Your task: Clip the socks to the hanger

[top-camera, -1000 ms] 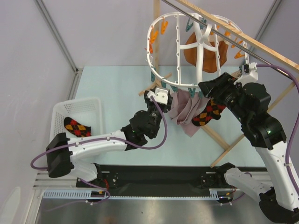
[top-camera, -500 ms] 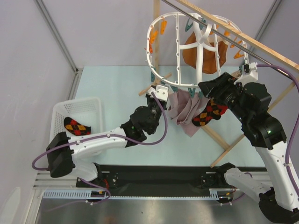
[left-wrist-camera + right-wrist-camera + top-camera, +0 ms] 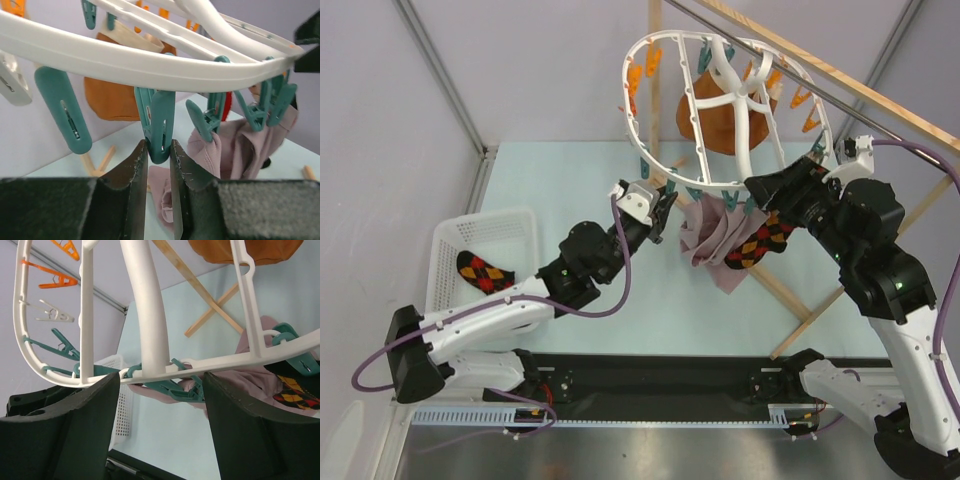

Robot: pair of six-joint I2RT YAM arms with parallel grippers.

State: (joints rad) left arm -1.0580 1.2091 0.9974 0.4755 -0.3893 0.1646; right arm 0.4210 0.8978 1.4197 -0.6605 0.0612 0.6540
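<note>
One sock (image 3: 485, 272) lies in the basket (image 3: 445, 240) at 8 o'clock, not yet clipped. The left gripper (image 3: 159, 150) is pinched narrow on the lower end of a teal clip (image 3: 157, 120) under the near rim of the hanger (image 3: 125, 65), probably readying it for a sock. At 3 o'clock the right gripper (image 3: 161, 376) gapes astride the rim, gripping nothing, perhaps to steady it. The other sock (image 3: 760, 240) hangs beside a mauve cloth (image 3: 710, 235), crowding nearby clips. An orange garment (image 3: 720, 120) hangs beyond.
</note>
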